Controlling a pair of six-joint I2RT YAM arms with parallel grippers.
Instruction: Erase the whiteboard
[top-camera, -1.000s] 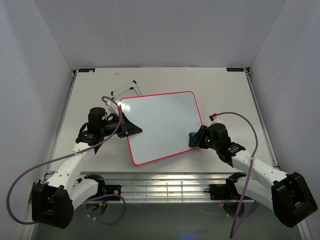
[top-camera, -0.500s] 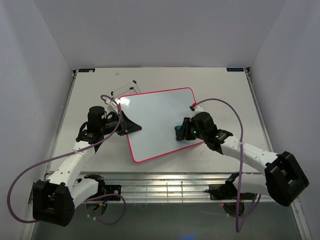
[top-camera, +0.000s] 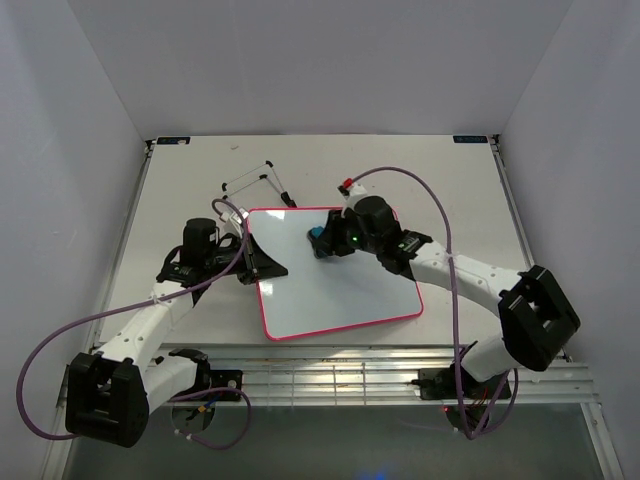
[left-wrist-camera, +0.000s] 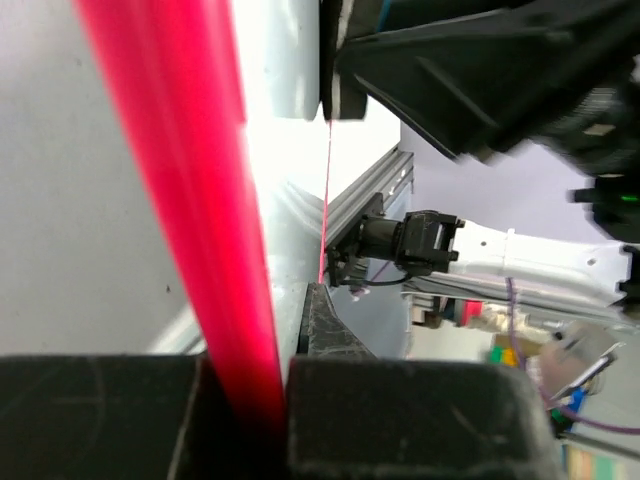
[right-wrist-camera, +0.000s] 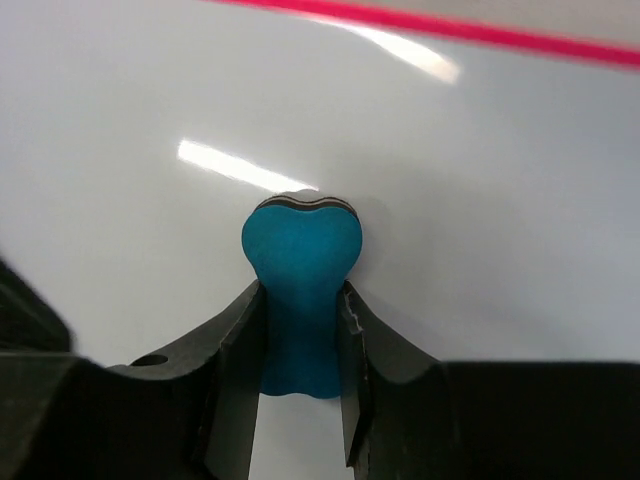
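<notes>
Gripping the whiteboard, the right tool's eraser shows up close.

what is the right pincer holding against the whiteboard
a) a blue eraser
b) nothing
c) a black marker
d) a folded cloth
a: the right wrist view shows the right pincer shut on the blue eraser, whose end presses on the whiteboard.

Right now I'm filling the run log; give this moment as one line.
left gripper: shut on whiteboard edge | right gripper: shut on blue eraser, pressed to board | board: no writing visible
</notes>
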